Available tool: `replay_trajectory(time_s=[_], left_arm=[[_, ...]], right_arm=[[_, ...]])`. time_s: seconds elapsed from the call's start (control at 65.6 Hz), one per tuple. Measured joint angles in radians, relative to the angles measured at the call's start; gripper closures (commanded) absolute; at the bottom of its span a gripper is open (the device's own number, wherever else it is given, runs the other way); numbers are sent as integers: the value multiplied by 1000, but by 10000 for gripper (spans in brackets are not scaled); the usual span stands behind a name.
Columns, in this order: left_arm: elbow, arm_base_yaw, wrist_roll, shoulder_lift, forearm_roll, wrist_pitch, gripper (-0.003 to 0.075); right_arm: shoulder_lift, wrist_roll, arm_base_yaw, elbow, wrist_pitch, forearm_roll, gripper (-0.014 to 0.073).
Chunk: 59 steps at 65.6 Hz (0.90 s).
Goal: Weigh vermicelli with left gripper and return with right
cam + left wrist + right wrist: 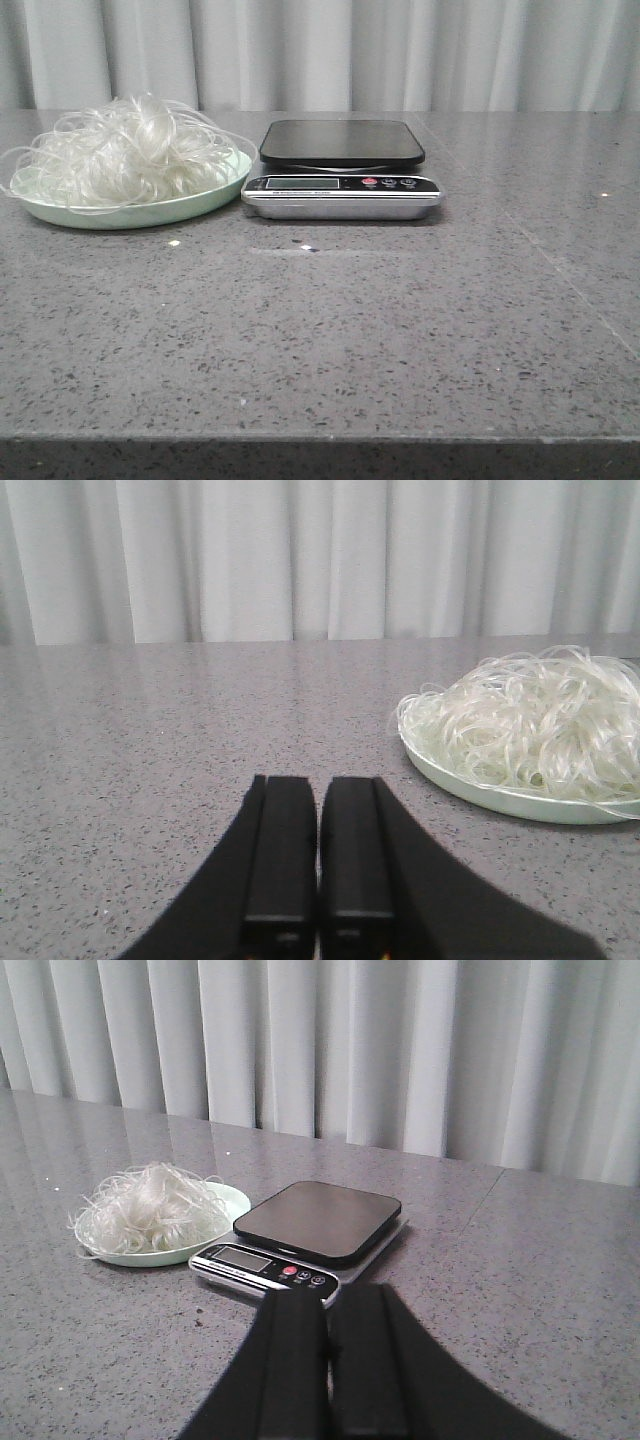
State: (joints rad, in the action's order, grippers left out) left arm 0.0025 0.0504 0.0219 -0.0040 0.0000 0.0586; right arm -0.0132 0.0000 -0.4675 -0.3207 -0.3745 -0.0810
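1. The left gripper (318, 855) sits low over the bare table (330, 340), fingers pressed together, holding nothing; the right gripper (328, 1360) is likewise closed and empty.
2. Farther off, the vermicelli (125, 150) is heaped on a pale green plate (150, 212), just beside the scale (342, 170), whose black platform is bare.
3. Weighing seems not yet begun; next, the left gripper must open, reach the mound and pinch it.

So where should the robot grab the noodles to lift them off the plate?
Probably from straight above, pinching the tall fluffy middle of the vermicelli. It is a loose tangle with no handle, heaped on a shallow plate, so a side approach would hit the rim. The left gripper is shut, so it must open first.
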Motion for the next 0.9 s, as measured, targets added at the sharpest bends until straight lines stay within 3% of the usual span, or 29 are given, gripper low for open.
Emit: replay_trajectory(time_s=[0.762, 0.899], left_arm=[[0, 0, 0, 0, 0, -4, 594], [0, 0, 0, 0, 0, -4, 594]], right_arm=[[0, 0, 4, 22, 20, 5, 414], [0, 0, 83, 110, 119, 58, 414]])
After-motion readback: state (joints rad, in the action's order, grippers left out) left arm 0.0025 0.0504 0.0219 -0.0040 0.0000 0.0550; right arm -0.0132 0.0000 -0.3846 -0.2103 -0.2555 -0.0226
